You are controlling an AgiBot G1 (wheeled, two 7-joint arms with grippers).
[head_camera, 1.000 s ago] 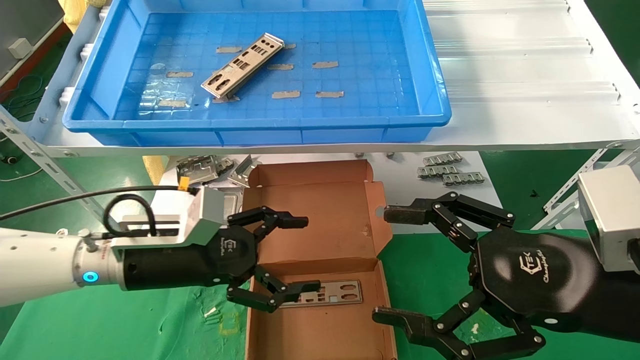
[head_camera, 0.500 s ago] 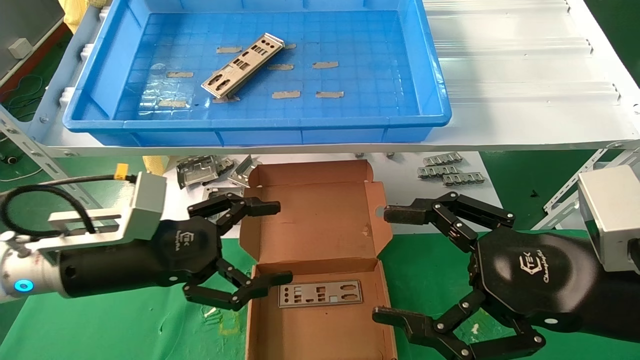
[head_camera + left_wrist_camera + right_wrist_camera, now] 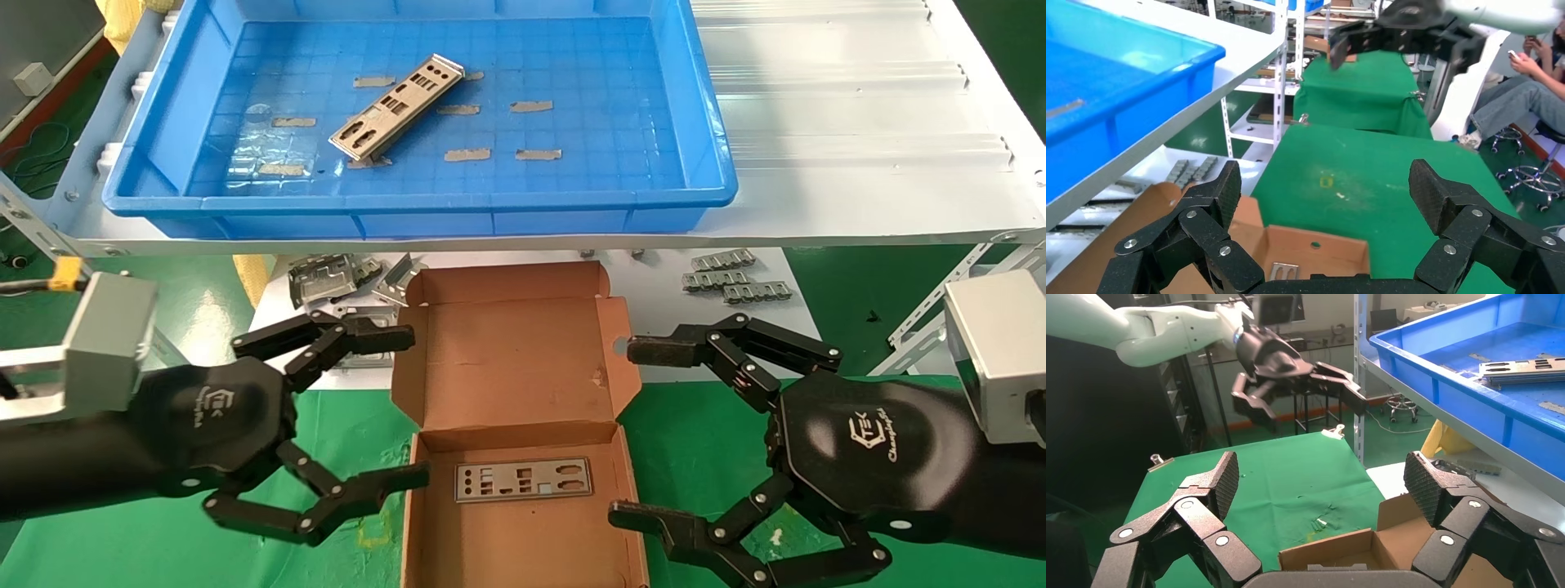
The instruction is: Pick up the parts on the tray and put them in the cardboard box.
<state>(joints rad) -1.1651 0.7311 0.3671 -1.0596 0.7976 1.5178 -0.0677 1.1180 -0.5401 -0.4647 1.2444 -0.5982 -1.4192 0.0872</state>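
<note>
Parts first: thin long silver-grey metal plate with small cutouts (image 3: 398,107) lies diagonally on the floor of the large shallow bright blue plastic tray (image 3: 531,217), near the tray's left-centre, one long edge seemingly propped a little on a strip of grey tape (image 3: 467,153). Judged stiff, light, slick and sharp-edged; flat sheet hugging the floor, so best taken across the narrow width at mid-length, or by the raised long edge, otherwise likely to slide on the plastic. Second identical plate (image 3: 524,478) already flat inside the plain brown shallow cardboard box (image 3: 507,367), in its near compartment below the hinged lid; nothing else visible in the box. Tray holds just the one plate plus tape strips. Left gripper (image 3: 404,407) is empty, fingers spread wide apart, just beside the box's left wall, over the green desk (image 3: 703,433). Right gripper (image 3: 625,431) also spread wide, empty, parked just beside the box's right wall. Chunky grey metal brackets (image 3: 335,278) and small ribbed metal strips (image 3: 735,280) sit on the lower white shelf behind the box, not task items. One plate left to move, judging by the layout.
</note>
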